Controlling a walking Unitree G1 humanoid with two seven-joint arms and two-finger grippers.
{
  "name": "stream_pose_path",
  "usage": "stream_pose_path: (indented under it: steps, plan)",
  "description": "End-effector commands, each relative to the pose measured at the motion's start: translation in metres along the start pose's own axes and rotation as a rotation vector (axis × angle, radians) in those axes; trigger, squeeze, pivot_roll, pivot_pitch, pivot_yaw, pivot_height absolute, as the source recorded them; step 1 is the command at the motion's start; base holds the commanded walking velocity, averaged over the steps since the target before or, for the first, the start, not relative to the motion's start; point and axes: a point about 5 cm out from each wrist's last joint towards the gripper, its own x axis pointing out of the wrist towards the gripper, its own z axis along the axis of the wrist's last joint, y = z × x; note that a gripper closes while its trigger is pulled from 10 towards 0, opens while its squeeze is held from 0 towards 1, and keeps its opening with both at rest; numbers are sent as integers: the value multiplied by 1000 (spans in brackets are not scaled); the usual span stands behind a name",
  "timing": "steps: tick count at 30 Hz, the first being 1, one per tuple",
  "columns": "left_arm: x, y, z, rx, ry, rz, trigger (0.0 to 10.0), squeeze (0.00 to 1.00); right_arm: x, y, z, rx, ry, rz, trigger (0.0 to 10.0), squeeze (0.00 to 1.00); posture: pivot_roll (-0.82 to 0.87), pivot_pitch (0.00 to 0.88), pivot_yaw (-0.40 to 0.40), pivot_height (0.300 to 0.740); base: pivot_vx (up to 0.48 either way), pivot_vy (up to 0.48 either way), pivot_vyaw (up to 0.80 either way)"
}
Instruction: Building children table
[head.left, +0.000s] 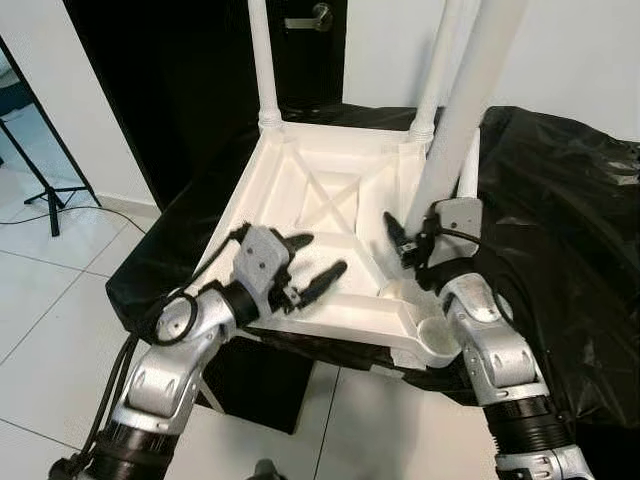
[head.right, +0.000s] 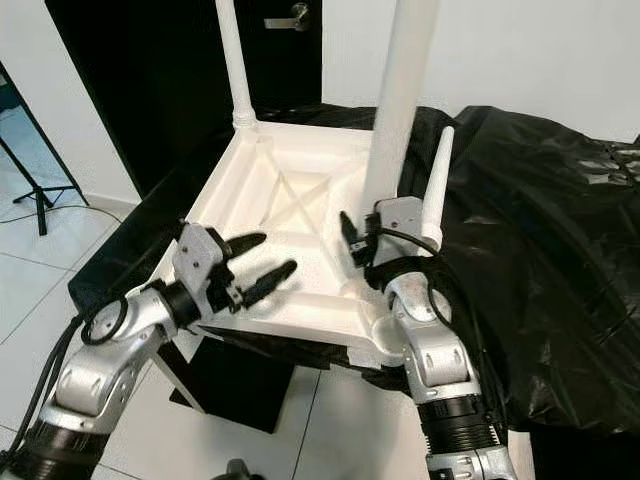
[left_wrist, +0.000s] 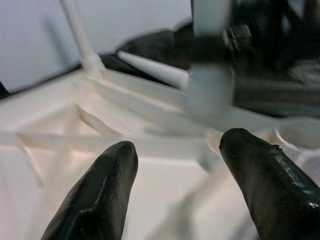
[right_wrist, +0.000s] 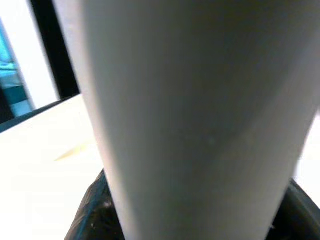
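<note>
upturned white table (head.left: 330, 200) lies on black sheeting (head.left: 560, 210). right gripper (head.left: 412, 243) clasps a white leg (head.left: 460, 120) upright at its corner. left gripper (head.left: 315, 265) hovers spread over the near rim.

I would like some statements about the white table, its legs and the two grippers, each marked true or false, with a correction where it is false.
1. The white table top lies upside down, its ribbed underside facing up. True.
2. The right gripper is empty. False: it is shut on a white leg held upright.
3. The left gripper is open above the underside and holds nothing. True.
4. No leg is fitted to the table yet. False: the far-left corner leg already stands in its socket.
5. The table rests on a surface covered with black plastic sheet. True.
6. A loose leg lies on the white tiled floor. False: it leans on the black sheet beside the right gripper.
</note>
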Motion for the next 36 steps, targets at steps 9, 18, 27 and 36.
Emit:
stream_pose_path:
  steps: [9,18,27,36]
  plan:
    - [-2,-26,-12,29,94,-264,10000,0,-6,-9,1,-25,-3,-39,10000,0,45,0,-2,740,0,0,0]
    - [11,-28,-27,114,202,-270,10000,0,-4,-13,1,-39,-1,-67,10000,0,39,0,4,740,0,0,0]
    - [24,-19,-45,115,324,-219,10000,0,-5,-15,2,-50,-6,-90,10000,0,15,0,19,740,0,0,0]
    - [30,-7,-52,135,393,-189,0,0,-7,-18,2,-56,-4,-107,10000,0,8,0,27,740,0,0,0]
